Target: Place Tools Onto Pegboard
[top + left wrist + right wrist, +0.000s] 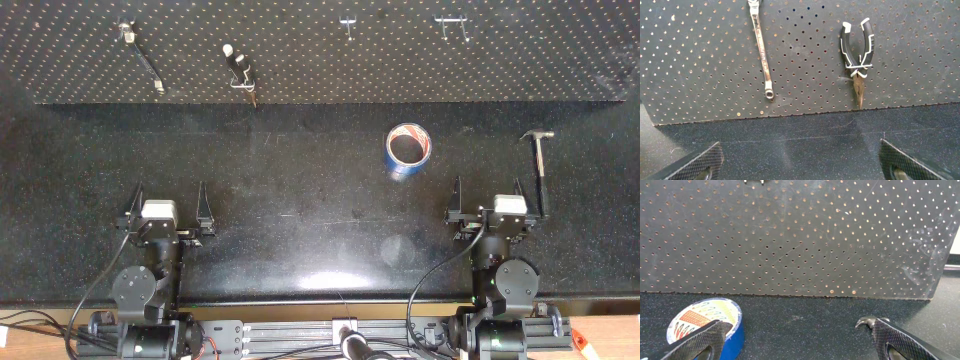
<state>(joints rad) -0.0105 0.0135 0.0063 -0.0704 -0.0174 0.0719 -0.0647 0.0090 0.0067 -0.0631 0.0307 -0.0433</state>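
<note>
Hanging on the pegboard (330, 70) I see the wrench (761, 50) and pliers (858, 55); the tape roll (408, 148) and hammer (541, 165) lie on the table (300, 180). My left gripper (170, 200) and right gripper (489, 196) sit spread wide, empty.

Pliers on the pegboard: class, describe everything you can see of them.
The pliers are needle-nose, with black handles edged in white, seemingly rubber-coated, and a dull metal nose. They hang upright against the pegboard, handles up and slightly spread, closed nose pointing down, its tip just above the board's lower edge. A thin wire hook crosses them near the pivot and carries them. The wrench hangs apart from them.
</note>
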